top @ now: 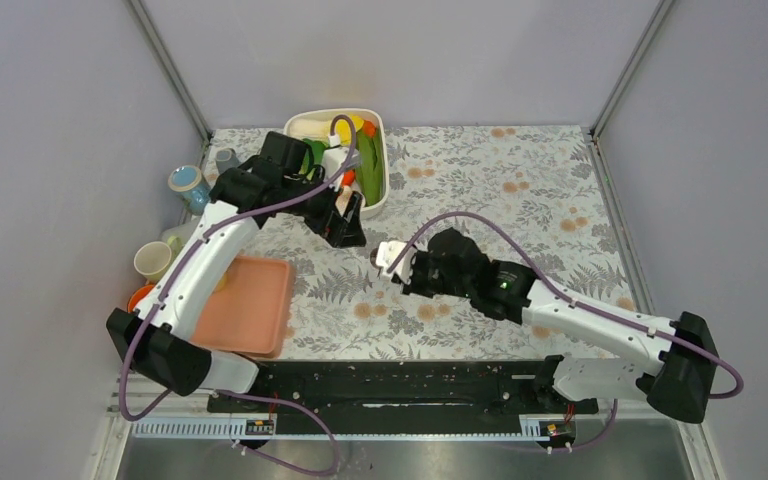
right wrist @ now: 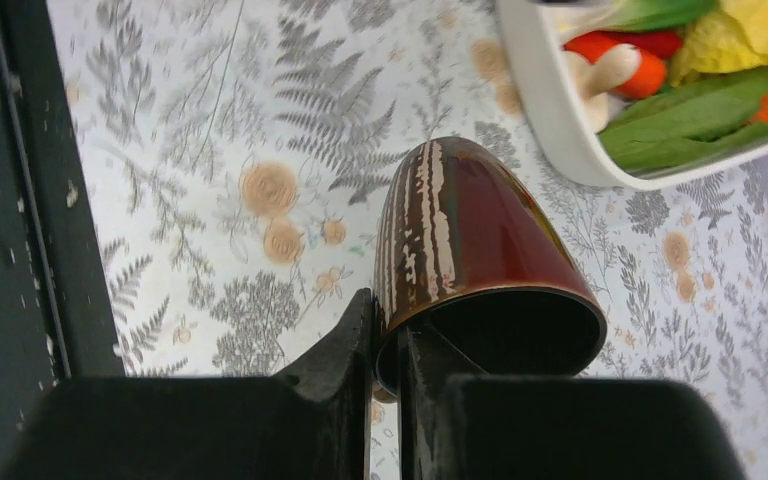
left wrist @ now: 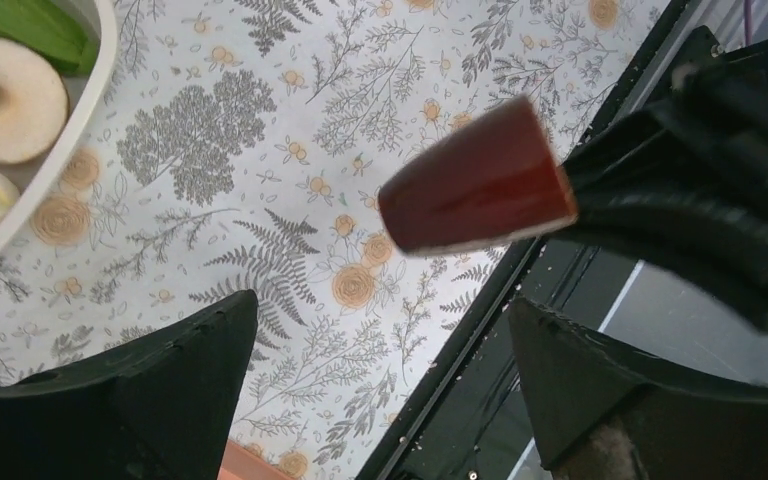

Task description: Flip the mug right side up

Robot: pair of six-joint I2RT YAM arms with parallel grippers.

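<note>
The mug (right wrist: 480,235) hangs in the right tool (right wrist: 385,312), which pinches the rim wall: one finger sits inside the mouth and the other outside, the jaws narrow with only the wall between them. In the right wrist view the long axis runs from the tool toward 12 o'clock, with the mouth facing back at the wrist and the closed base pointing away. The mug therefore lies roughly on its side, neither upside down nor upright. It seems to be lifted off the bench (top: 520,190), though contact cannot be ruled out. From above, it sits at the 9 o'clock tip of the right tool, near mid-bench. The left tool (top: 346,222) hovers near it at about 11 o'clock, beside the white bin (top: 384,170), its jaws wide and holding nothing. The right arm is plainly the nearer, since it has the grip. Judging from this, the coming move is passing the mug to the left tool, which must close on it before the right one opens.
</note>
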